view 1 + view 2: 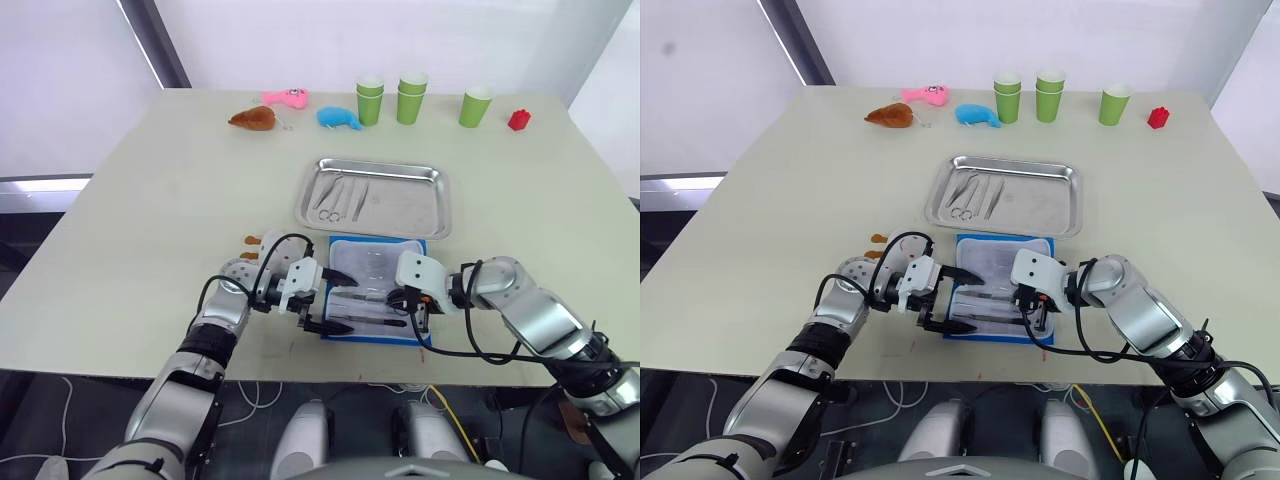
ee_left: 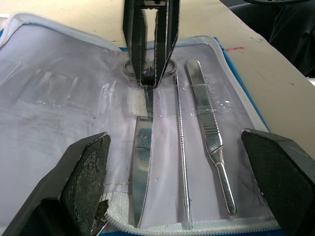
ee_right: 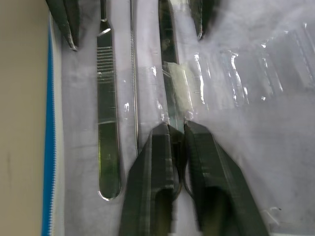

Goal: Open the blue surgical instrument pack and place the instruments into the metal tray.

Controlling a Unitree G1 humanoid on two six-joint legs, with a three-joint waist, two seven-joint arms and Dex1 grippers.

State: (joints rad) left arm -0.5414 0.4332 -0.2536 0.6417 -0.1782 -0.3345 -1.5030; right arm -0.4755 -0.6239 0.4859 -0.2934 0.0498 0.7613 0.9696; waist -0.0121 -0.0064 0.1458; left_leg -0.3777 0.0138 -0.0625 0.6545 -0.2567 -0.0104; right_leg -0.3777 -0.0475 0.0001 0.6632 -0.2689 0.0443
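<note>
Right pincer is pinched nearly shut on the ring handle of slim silvery steel scissors, which lie under a clear strap in the open flat blue fabric instrument pack with pale grey lining. Left pincer is spread wide over the pack's other end, gripping nothing, one black finger on each side of the tools (a flat steel scalpel handle and a thin steel probe lie just beside the scissors). Pack sits on the beige counter near its front edge, just in front of the shallow shiny rectangular steel tray, which holds a few silvery instruments at its left end. Green paper cups and small toys stand at the far edge.
</note>
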